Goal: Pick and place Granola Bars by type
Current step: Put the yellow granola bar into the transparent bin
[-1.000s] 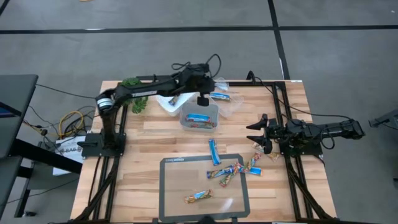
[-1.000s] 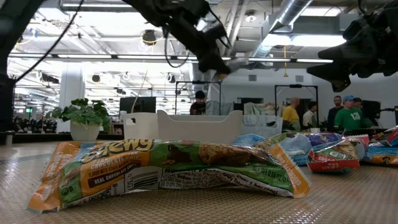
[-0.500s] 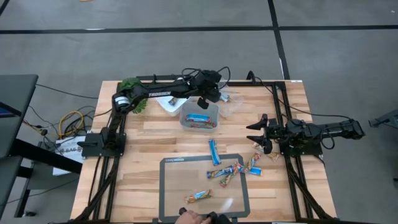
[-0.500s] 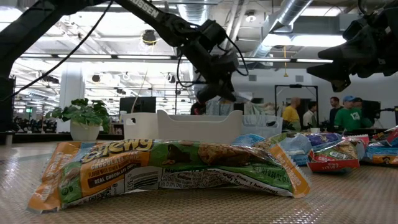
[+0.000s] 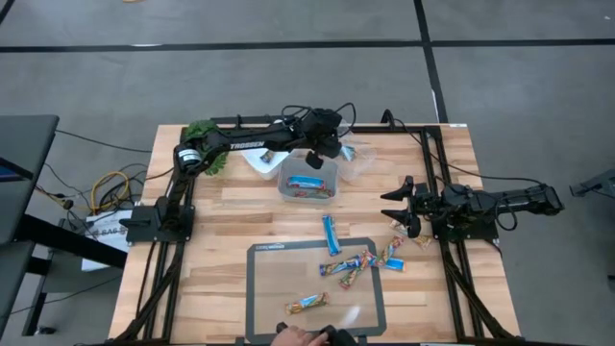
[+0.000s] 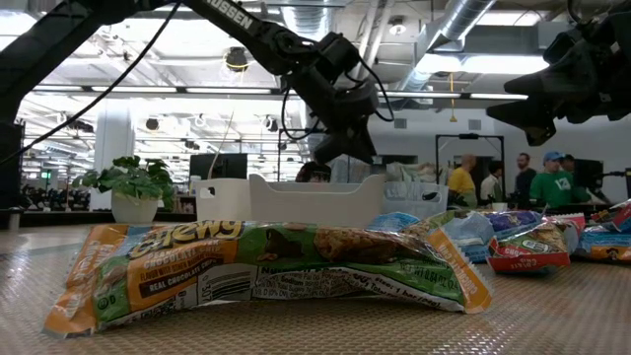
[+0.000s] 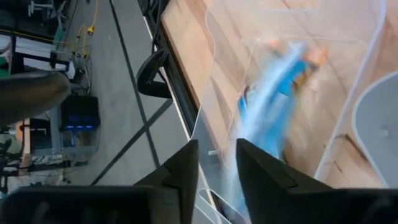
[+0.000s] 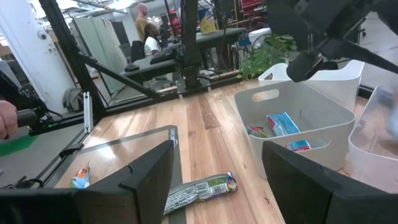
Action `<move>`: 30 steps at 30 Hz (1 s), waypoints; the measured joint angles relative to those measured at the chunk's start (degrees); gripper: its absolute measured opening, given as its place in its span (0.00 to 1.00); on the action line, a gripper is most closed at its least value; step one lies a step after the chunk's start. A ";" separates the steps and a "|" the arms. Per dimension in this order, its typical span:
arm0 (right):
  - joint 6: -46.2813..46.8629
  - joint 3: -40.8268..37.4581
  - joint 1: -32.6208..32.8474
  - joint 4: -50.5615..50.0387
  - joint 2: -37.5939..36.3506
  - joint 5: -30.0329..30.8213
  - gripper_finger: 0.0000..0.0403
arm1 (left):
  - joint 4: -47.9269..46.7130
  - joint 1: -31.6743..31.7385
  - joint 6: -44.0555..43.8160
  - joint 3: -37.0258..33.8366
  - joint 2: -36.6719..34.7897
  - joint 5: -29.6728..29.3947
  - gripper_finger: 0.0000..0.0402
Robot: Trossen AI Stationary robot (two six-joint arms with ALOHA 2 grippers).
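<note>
1. The worktop [image 5: 240, 207] is a big wooden top, and a dark mat [image 5: 264, 288] lies at its near edge.
2. The left gripper [image 5: 317, 154] hangs over the clear tubs at the far side. Its fingers stand a little apart with nothing between them. A blue bar [image 7: 267, 118] shows blurred beyond them, over a clear tub [image 5: 357, 163].
3. The right gripper [image 5: 396, 207] waits at the right side, fingers wide and empty.
4. The middle tub [image 5: 307, 178] holds some bars already.
5. More granola bars [image 5: 351, 264] lie on the mat. One blue bar [image 5: 331, 234] lies just off it, and one bar [image 5: 306, 303] sits apart.
6. The bars look light and a bit bendy. Their shiny wrappers may be slippery. A pinch across the middle of a bar would likely hold best.
</note>
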 joint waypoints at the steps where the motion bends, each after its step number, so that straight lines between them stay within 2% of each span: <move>1: 0.01 -0.01 0.00 0.00 -0.01 0.00 0.59 | 0.11 -0.01 -0.49 0.00 0.00 0.03 0.29; 6: 0.00 0.00 0.00 0.00 -0.01 0.00 0.59 | 0.30 -0.01 -1.19 0.00 0.00 -1.09 0.38; 11: -0.01 0.00 -0.01 0.00 -0.02 0.00 0.59 | 1.07 -0.02 -3.68 0.00 -0.10 -0.41 0.40; 23: 0.00 -0.01 0.01 0.00 -0.02 0.00 0.59 | 0.95 -2.38 -21.28 -0.41 -6.35 13.61 0.40; 26: -0.01 0.00 0.00 0.00 -0.01 0.00 0.59 | 6.45 -3.69 -23.59 -5.23 -9.19 14.88 0.40; 30: -0.01 -0.01 0.01 0.00 0.00 0.00 0.59 | 19.11 -5.67 -25.20 -17.14 -14.83 12.91 0.40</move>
